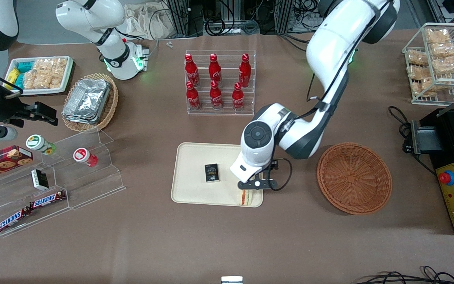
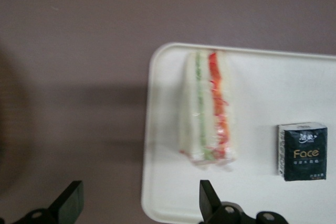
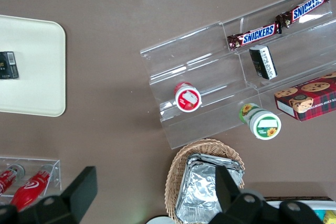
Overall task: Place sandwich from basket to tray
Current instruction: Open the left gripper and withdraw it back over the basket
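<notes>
The sandwich [image 1: 244,197], a white wedge with red and green filling, lies on the cream tray [image 1: 189,185] at the corner nearest the front camera and the basket. It also shows in the left wrist view [image 2: 207,111], lying on the tray [image 2: 262,187] with nothing touching it. My left gripper [image 1: 256,184] is moving well above the tray by the sandwich, open and empty; its fingers [image 2: 210,199] stand wide apart, clear of the bread. The reddish-brown wicker basket [image 1: 354,177] sits empty beside the tray, toward the working arm's end.
A small black packet [image 1: 212,172] lies on the tray's middle, also in the left wrist view [image 2: 302,150]. A clear rack of red bottles [image 1: 219,83] stands farther from the camera. A tan basket of foil containers [image 1: 91,101] and acrylic snack steps [image 1: 53,185] lie toward the parked arm's end.
</notes>
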`<state>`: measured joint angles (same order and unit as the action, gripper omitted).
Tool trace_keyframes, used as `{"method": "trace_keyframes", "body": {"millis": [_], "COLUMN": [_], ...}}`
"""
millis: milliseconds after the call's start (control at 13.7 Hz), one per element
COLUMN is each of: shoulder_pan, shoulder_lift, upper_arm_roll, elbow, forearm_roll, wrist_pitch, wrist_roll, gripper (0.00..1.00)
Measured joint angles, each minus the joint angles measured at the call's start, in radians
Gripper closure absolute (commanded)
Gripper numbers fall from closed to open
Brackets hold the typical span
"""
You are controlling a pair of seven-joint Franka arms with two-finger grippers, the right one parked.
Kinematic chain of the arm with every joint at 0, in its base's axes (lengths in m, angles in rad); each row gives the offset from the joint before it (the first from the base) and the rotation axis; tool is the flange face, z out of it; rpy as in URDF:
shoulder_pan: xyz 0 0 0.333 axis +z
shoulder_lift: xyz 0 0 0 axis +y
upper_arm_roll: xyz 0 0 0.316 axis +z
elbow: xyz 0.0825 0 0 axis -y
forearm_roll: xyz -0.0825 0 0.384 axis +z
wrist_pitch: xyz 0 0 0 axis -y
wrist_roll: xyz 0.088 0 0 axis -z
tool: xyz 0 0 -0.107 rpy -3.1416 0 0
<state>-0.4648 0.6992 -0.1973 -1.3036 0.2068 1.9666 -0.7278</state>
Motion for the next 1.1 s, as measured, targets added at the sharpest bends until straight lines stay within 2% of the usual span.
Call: {"method": "trace_keyframes", "body": {"millis": [439,732,878,1098], "shoulder_pan": [0.171,0.292,0.375,0.519], "shoulder_lift": [-0.294,-0.443,-0.493,-0.529], "upper_arm_roll": [0.003,0.005,0.007,0.011], "elbow": [-0.205,-0.304,-0.337,-0.344], "forearm_roll": [-0.003,-0.051,-0.106,-0.186], "wrist_pitch": [-0.035,-0.038,-0.050,-0.118], "wrist_roll": [0.135,0.183,0.322,0.640], "gripper": [0.01,0.00,0.00,0.00]}}
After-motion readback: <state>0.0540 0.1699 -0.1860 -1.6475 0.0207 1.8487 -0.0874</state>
